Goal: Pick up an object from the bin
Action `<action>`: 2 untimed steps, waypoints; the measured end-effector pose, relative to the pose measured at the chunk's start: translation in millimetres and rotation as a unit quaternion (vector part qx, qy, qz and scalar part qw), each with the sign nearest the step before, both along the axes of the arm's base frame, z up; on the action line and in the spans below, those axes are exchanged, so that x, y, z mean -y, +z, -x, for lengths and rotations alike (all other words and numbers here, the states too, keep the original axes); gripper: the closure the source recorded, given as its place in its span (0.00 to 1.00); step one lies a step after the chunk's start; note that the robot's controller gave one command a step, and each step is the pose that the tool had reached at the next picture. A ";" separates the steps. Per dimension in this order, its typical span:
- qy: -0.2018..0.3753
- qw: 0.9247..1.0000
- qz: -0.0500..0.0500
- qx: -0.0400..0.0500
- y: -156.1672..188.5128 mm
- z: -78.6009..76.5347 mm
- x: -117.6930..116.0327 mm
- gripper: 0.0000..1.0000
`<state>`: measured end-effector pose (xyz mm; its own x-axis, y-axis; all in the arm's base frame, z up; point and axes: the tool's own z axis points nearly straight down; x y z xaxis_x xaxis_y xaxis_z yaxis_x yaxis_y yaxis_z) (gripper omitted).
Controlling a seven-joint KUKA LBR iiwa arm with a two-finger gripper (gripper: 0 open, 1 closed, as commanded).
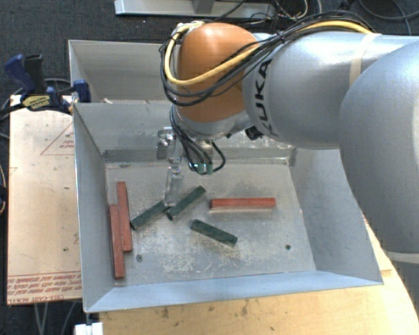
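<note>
Camera view: the gripper [172, 199] hangs low in the middle of the bin [321, 257], below the orange cover [209, 61] and its looped cables. Its tip comes down at the spot where two dark green bars almost meet end to end: the left green bar [146, 216], slanting down to the left, and the mid green bar [187, 201], slanting up to the right. Whether the gripper is open or closed I cannot tell, and nothing can be seen held in it. A third green bar [213, 233] lies apart, lower and to the right. The red bar [242, 203] lies level, just right of the mid green bar. Two more red bars [120, 229] lie side by side along the left wall. On the arm [321, 82] the letters "UKA" can be read.
</note>
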<state>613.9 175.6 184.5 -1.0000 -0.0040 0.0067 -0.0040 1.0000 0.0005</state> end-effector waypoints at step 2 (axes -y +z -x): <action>0.067 0.998 -0.001 0.005 -36.7 4.5 -0.4 0.00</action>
<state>609.4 176.0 147.8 -0.9904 -0.1378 -0.0039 -0.1378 0.9905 0.0012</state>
